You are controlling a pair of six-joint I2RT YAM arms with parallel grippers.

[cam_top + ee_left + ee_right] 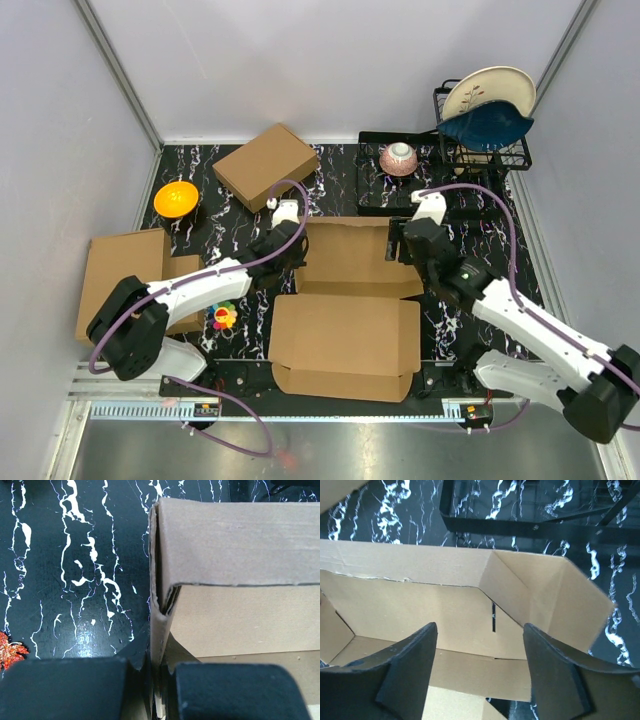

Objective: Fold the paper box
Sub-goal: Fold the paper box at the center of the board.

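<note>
The paper box (345, 300) is a brown corrugated die-cut mailer lying mid-table, its far half folded into raised walls and its lid panel flat toward me. My left gripper (285, 245) is shut on the box's left side wall (159, 630), which stands pinched between the two fingers (235, 690). My right gripper (408, 240) is open at the box's far right corner. In the right wrist view the fingers (410, 665) hover over the inside of the box (455, 615), near a cut slit (493, 616) and the angled right flap (570, 605).
A smaller closed brown box (265, 165) lies at the far left centre. Flat cardboard slabs (125, 275) lie at the left. An orange bowl (176, 198), a small colourful toy (224, 316), a patterned bowl (399, 158) and a black dish rack with plates (485, 125) stand around.
</note>
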